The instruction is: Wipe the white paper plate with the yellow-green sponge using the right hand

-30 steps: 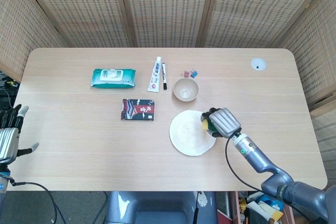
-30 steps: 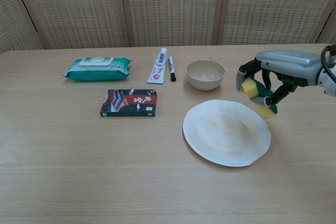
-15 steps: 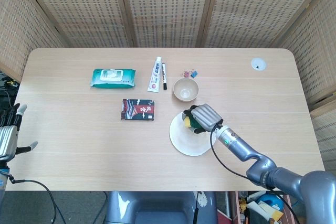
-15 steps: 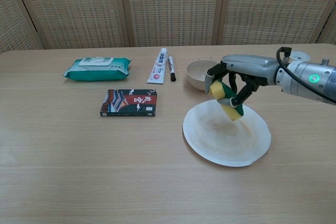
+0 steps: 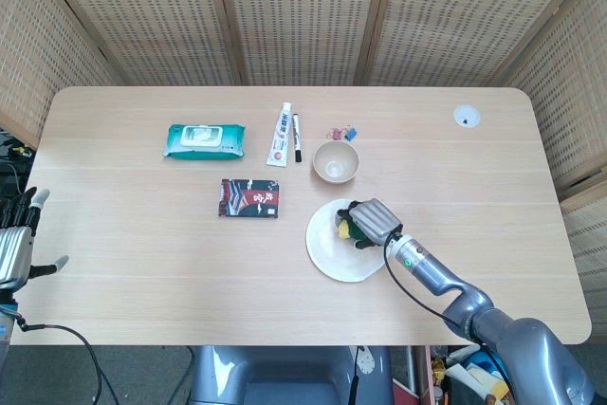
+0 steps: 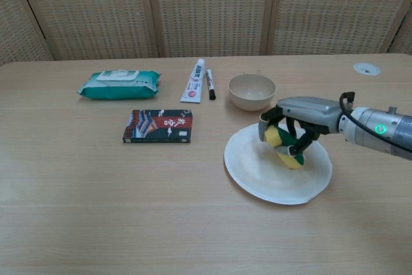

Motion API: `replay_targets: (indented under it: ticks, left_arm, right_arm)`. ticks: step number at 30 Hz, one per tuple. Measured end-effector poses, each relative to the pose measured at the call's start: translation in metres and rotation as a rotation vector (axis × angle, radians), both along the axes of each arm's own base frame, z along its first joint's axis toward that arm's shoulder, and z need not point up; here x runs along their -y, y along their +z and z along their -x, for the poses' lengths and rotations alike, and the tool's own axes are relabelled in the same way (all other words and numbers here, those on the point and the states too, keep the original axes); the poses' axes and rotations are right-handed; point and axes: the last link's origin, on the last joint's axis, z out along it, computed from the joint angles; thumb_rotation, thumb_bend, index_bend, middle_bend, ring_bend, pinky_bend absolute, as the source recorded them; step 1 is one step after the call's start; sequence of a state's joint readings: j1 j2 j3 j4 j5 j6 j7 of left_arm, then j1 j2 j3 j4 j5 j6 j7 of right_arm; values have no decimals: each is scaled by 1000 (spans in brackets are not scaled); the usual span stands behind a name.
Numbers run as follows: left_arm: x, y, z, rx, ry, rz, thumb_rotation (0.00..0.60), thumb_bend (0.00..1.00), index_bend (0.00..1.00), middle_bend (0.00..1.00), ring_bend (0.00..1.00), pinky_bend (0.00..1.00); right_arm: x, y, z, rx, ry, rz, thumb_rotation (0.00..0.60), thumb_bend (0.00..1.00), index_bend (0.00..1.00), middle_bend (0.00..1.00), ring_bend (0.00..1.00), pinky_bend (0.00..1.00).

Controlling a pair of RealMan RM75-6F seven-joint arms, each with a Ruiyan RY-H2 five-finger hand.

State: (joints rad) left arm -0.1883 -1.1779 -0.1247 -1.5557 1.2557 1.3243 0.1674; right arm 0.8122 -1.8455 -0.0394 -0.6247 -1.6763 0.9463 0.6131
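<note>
**Light plate may slide under the sponge**

Nearest the robot, the left hand [image 5: 13, 246] hangs off the front-left edge of the bench [image 6: 96, 210], holding nothing; its fingers look loosely apart, though only part of it shows.

Next out, the white paper plate [image 6: 257, 175] lies right of centre. The right hand [image 6: 297, 122] is over it, fingers wrapped round the yellow-green sponge [image 6: 281, 145], whose lower end sits on or just above the plate's middle; contact cannot be settled from these views.

Risks, as I judge them: the plate is light and nothing pins it, so a firm sideways stroke could drag it across the bench or push it into the bowl [image 6: 252, 90] just behind. Pressing hard could buckle the rim. A loose hold could let the sponge twist out.

Count: one plate, one sponge, one dark red packet [image 6: 158, 126], one bowl, one wet-wipes pack [image 6: 118, 84], one tube [image 6: 194, 81], one marker [image 6: 210, 84], and a small cluster of binder clips [image 5: 341, 133], too small to number.
</note>
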Motion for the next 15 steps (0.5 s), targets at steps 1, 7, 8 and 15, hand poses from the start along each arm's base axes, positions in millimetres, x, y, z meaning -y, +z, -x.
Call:
replay_targets:
  ticks: [1, 7, 8, 15]
  left_arm:
    - [0, 0, 0, -1, 1, 1, 600, 0, 0, 0, 0, 0]
    - [0, -2, 0, -2, 3, 10, 600, 0, 0, 0, 0, 0]
    - [0, -2, 0, -1, 3, 11, 600, 0, 0, 0, 0, 0]
    - [0, -3, 0, -1, 2, 14, 600, 0, 0, 0, 0, 0]
  right_arm:
    - [-1, -1, 2, -2, -1, -2, 600, 406, 422, 523, 346, 514]
    - [-4, -6, 11, -25, 4, -15, 600, 427, 427, 525, 346, 514]
    - [-5, -7, 13, -27, 3, -20, 600, 431, 428, 525, 346, 514]
    - [-8, -8, 17, -38, 22, -17, 600, 432, 430, 527, 347, 514]
